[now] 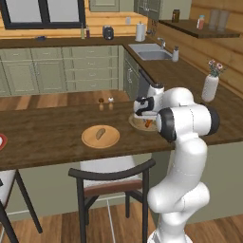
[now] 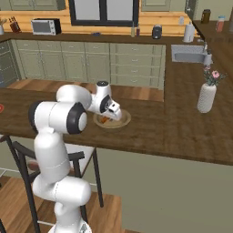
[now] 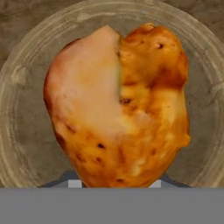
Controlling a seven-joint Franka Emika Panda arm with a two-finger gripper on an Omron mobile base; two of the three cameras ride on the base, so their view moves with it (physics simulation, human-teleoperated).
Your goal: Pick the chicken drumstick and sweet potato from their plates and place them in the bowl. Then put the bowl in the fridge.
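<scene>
The pincer (image 2: 109,119) hangs low over the wooden bowl (image 1: 136,124), with the chicken drumstick (image 3: 118,105) directly in front of the hand camera and the bowl's ringed floor spread behind it. The drumstick's base sits at six o'clock in the hand view, where the finger tips rise, so it reads as clamped between them, the tips themselves showing on either side of the meat. Holding it centred above the bowl makes sense: let go here, it should land inside the thick walls rather than on the tabletop (image 1: 52,137).

In the left base view, the sweet potato (image 1: 100,133) lies in the middle of the flat wooden plate (image 1: 112,141), at about nine o'clock from the bowl and close beside it, untouched. A white vase of flowers (image 2: 206,97) stands well apart at three o'clock.
</scene>
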